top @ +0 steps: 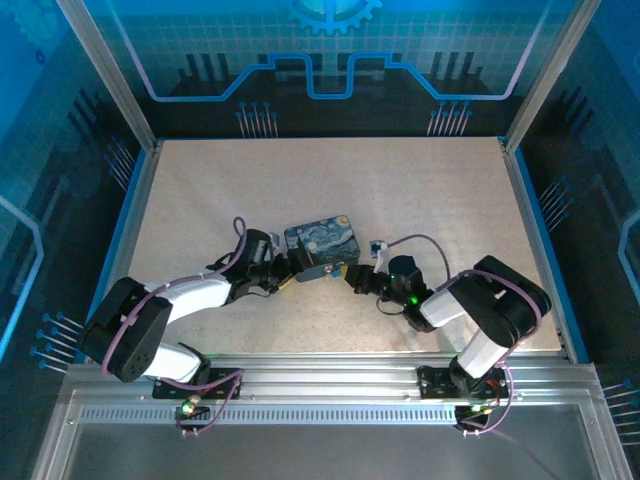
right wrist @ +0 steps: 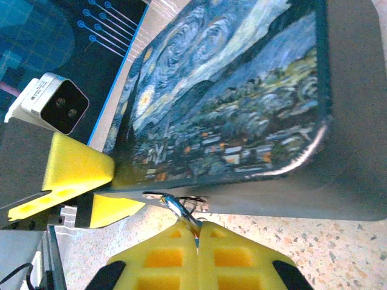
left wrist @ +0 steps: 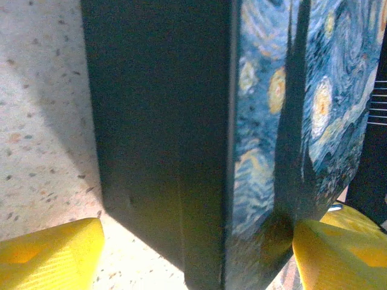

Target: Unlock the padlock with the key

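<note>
tin (top: 320,240) sits near the middle of the table (top: 430,190), a little toward the near edge. flat rectangular box, rounded corners, glossy swirl-painted lid, plain dark matte side walls. table top is pale speckled stone-look, with a blue strip along its left and right edges.

left claw (left wrist: 196,235): ribbed yellow pads (left wrist: 48,254) spread wide, one on either side of a tin corner. i see a strip of bare table between one pad and the dark wall. the other pad sits close to the painted face, contact unclear. i read it as spread apart, not clamped.

right claw (right wrist: 198,228): waffle-moulded yellow fingers pressed together, pinching the key (right wrist: 176,206), a thin silvery-blue sliver poking out past the tips. its tip reaches the tin's lower rim. padlock (right wrist: 192,198) shows there only as a small dark wiry loop under that rim, touching or just beside the key tip; body too small to make out.

room: both claws crowd the tin's near side. beyond the tin, toward the far edge, the table lies broad and bare.
</note>
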### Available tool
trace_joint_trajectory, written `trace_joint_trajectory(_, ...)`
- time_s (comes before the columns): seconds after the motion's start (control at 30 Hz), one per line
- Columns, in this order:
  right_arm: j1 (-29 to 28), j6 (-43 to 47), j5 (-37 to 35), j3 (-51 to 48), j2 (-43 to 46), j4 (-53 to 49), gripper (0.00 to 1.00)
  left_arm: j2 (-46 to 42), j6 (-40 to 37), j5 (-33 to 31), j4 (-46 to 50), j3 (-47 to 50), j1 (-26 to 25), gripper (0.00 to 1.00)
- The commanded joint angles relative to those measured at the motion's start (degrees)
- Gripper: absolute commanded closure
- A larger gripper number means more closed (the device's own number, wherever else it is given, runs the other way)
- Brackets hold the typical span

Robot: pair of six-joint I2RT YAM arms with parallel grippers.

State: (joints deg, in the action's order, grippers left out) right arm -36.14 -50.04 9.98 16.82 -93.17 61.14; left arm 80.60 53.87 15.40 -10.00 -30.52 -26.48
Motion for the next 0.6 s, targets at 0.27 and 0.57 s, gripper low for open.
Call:
trace_joint_trajectory(0.27, 0.7, 12.8, 6.5, 5.6, 14.2, -29.4, 0.95, -9.5, -6.4, -6.3, 14.9, -2.1, 0.8, 0.07)
trace_joint_trajectory(0.57, 0.6, 24.3, 6.6, 13.3, 24.1, -62.8, 0.95, -15.4, -9.7, -9.1, 19.0, -0.9, 1.8, 0.03)
